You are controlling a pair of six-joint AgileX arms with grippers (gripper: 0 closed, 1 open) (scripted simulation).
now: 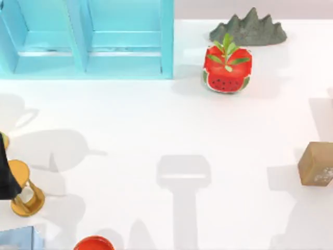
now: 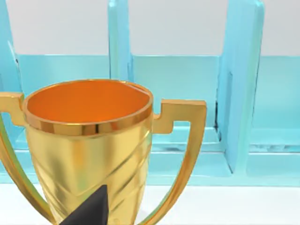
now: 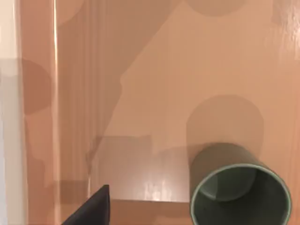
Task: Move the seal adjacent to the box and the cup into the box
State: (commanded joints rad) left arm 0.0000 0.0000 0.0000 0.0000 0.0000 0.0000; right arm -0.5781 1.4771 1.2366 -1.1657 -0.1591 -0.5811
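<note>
The seal (image 1: 317, 164) lies on the white counter (image 1: 156, 130) at its right edge, partly cut off in the top view. The cup (image 3: 239, 187) stands upright on a brown, box-like floor (image 3: 154, 70) in my right wrist view, beside a low wall; I judge that it is already inside the box. One dark fingertip of my right pincer (image 3: 89, 208) shows near the cup but apart from it; whether that pincer is open or closed I cannot tell. My left arm (image 1: 6, 172) sits at the counter's left edge, its wrist view facing a golden trophy (image 2: 89, 150) with the blue shelf (image 1: 88, 39) behind; its pincer's opening I also cannot tell.

Risk: as I judge it, lifting my right pincer carelessly could tip the cup, and reaching for the seal so close to the counter's edge could push it off. Open room lies across the counter's middle; the watermelon pot (image 1: 227, 69) and grey rock (image 1: 248, 30) stand well away at the back.
</note>
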